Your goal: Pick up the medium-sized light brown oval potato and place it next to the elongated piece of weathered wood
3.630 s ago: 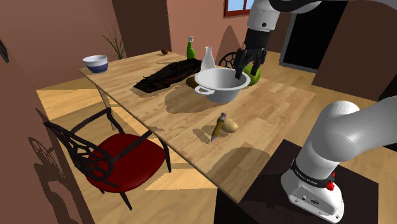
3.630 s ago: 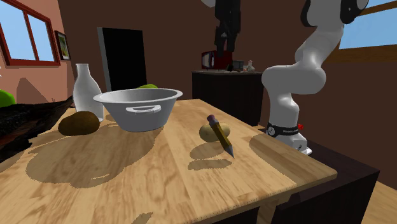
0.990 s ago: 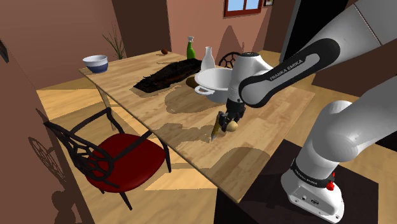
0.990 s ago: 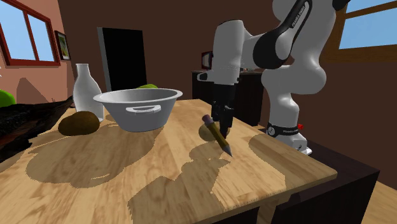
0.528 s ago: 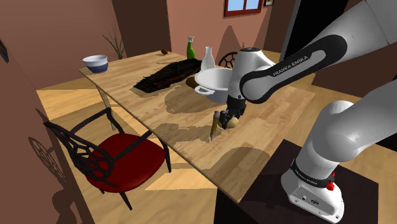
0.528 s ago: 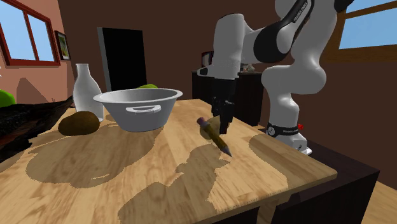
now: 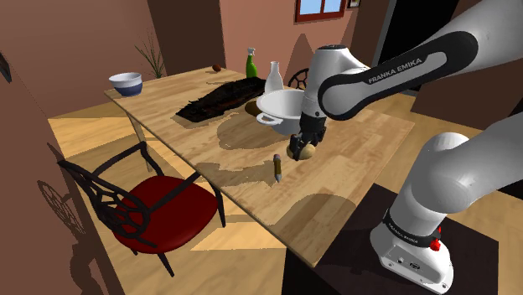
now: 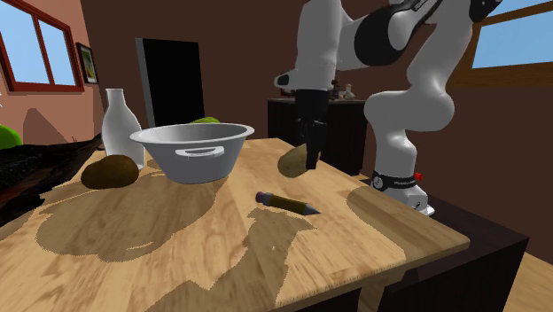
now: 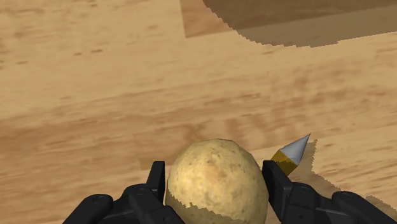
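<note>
In the shoulder view you see the claw (image 7: 302, 151) clamped on the light brown potato (image 7: 308, 152), which hangs a little above the wooden surface (image 7: 201, 138), just in front of the white pot (image 7: 282, 106). I judge it is held at this height so that it can pass over the pencil (image 7: 277, 168), which lies flat near it, without pushing anything. The dark, long piece of wood (image 7: 220, 99) lies behind the pot toward this view's upper left, well apart from the potato, so the carrying is not yet done. The arm rises from its stand at the lower right, bends over the surface, and its last link points almost straight down. In the second exterior view the claw (image 8: 310, 158) comes down vertically and grips the potato (image 8: 292, 160) clear of the surface, with the pencil (image 8: 285, 202) lower and nearer to the camera. The piece of wood (image 8: 35, 168) is at this view's far left, beyond the pot (image 8: 192, 149), so you will probably need to go over or around the pot. In the wrist view the black fingers (image 9: 157, 178) press on the potato (image 9: 216, 184) from both sides, so the grip looks centred. The grey tip of the pencil (image 9: 294, 150) shows just beside it, on the surface below.
</note>
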